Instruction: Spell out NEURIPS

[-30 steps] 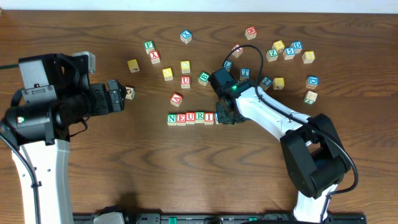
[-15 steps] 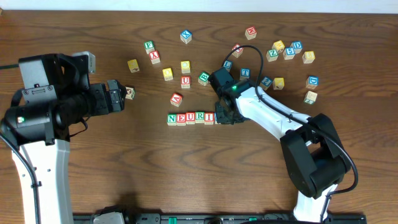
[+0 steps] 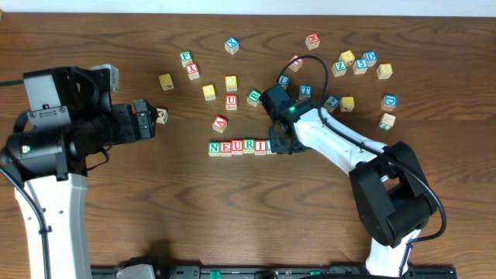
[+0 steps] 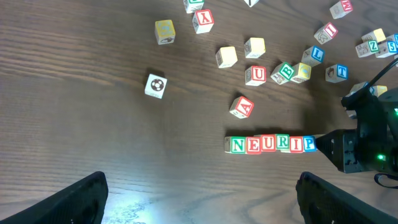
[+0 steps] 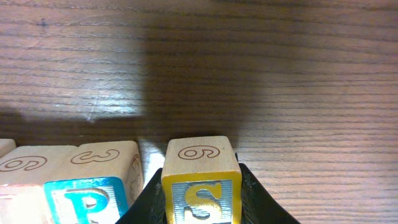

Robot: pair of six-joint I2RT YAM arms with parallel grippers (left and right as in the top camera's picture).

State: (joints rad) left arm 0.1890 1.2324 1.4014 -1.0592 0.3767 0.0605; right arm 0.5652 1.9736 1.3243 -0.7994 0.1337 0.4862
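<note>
Six cubes form a row reading N, E, U, R, I, P at mid-table, seen in the left wrist view as the row. My right gripper is shut on the yellow-faced S cube, its black fingers on both sides of it. The S cube stands just right of the blue P cube, with a narrow gap between them. In the overhead view the right gripper covers the row's right end and hides the S. My left gripper hangs open over bare wood at the left.
Loose cubes lie behind the row: a red A, a red U, a green-lettered one and a cluster at the back right. One cube sits just off my left gripper's tip.
The right gripper with the S cube has not moved. The left arm has not moved.
</note>
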